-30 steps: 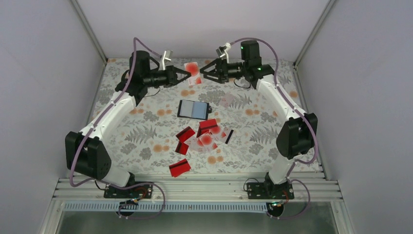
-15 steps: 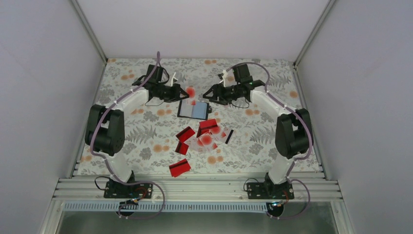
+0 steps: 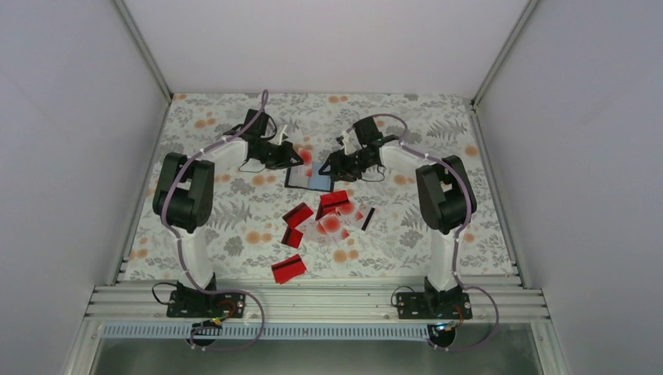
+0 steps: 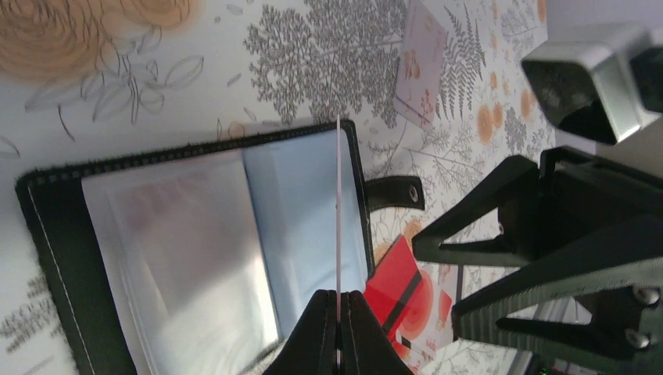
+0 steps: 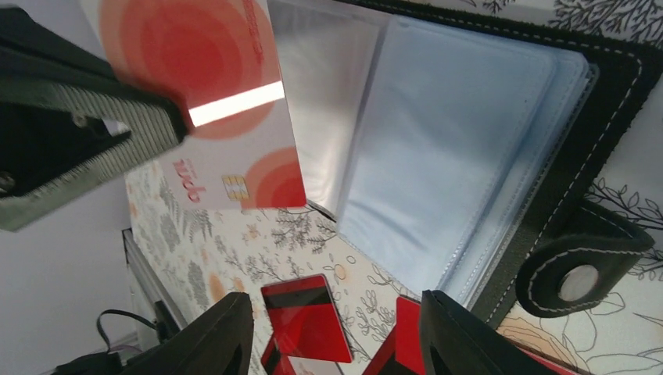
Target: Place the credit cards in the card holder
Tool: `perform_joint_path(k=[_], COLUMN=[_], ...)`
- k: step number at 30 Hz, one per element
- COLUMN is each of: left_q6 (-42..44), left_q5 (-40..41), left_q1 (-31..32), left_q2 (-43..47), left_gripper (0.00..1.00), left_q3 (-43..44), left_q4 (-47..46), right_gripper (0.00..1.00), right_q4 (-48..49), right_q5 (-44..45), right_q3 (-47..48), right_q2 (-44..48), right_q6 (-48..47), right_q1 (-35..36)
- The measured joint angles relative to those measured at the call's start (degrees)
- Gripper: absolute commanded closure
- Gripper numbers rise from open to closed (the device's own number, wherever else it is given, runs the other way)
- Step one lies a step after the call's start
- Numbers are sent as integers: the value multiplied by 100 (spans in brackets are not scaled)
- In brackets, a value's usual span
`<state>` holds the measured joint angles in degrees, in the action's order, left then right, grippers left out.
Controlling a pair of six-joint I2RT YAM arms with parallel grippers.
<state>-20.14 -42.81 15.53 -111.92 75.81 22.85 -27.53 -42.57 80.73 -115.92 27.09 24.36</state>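
Insertion step in hand. The left gripper (image 4: 338, 303) is clamped tight on a whitish plastic card with red discs (image 5: 205, 94), poised over the open black folding card holder with clear grey-blue pockets (image 4: 188, 258) at mid-table. The right gripper (image 5: 334, 297) hovers alongside, jaws partly apart and empty. In my judgement, the next move calls for aligning the card edge with a pocket mouth.
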Motion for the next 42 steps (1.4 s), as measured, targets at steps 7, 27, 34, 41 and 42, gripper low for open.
perform_joint_path(k=[7,27,34,41,42], left_q6=[278,450,444,328,302], left_q5=[72,192,184,153,142], left_q1=[0,-2,-2,-2,-2], left_q2=[-234,-590,-592,-595,-595], left_gripper=[98,98,98,98,98], left_q3=[308,470,413,269,247], left_q4=[42,-2,-48,-170,-179], right_gripper=[49,52,52,52,52], right_q4=[-48,-83,-83,-85,-90], right_q5=[232,358,358,334,328], right_q3=[9,39,39,48,57], right_q2=[-55,-527,-533,-553,-557], right_q6=[-87,-317,-317,-317,-315], right_q1=[55,50,50,46,44])
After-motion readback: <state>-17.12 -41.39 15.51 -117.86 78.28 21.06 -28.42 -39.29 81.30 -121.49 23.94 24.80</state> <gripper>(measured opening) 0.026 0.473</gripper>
